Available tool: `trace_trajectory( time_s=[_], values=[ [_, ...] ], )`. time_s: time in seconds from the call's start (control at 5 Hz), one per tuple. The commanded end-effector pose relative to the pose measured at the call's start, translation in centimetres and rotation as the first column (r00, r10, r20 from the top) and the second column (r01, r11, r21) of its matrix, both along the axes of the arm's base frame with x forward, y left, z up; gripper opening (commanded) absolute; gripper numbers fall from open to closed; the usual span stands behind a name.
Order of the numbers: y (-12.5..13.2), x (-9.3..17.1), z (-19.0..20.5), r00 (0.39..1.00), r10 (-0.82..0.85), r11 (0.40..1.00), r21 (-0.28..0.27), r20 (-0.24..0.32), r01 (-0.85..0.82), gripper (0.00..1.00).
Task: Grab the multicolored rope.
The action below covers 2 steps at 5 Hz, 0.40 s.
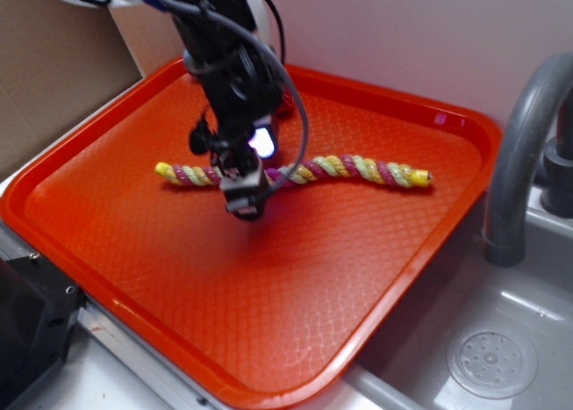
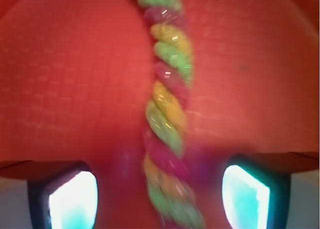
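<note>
The multicolored rope (image 1: 358,169) lies wavy across the middle of the orange-red tray (image 1: 224,320), a twist of yellow, pink and pale green strands with yellow capped ends. My gripper (image 1: 246,193) is lowered over the rope's left half and hides a short stretch of it. In the wrist view the rope (image 2: 167,114) runs from the top down between my two fingers. The gripper (image 2: 160,199) is open, with one fingertip (image 2: 72,201) left of the rope and the other right of it, each with a gap to the rope.
A grey faucet (image 1: 524,141) rises past the tray's right edge, with a steel sink and its drain (image 1: 492,363) below. Brown cardboard (image 1: 54,61) stands at the back left. A black block (image 1: 27,329) sits by the tray's front left corner.
</note>
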State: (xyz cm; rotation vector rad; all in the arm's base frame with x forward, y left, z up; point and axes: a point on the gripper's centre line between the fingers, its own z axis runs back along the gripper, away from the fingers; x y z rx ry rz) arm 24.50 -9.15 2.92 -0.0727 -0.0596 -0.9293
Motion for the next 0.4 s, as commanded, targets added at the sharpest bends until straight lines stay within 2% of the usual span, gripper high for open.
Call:
trace_trajectory(
  time_s=[0.0, 0.2],
  values=[
    [-1.56, -0.40, -1.48, 1.000, -0.029, 0.997, 0.070, 0.002, 0.029, 1.00],
    [-1.42, -0.49, -1.57, 0.999, -0.028, 0.996, 0.080, 0.015, 0.027, 0.00]
  ],
)
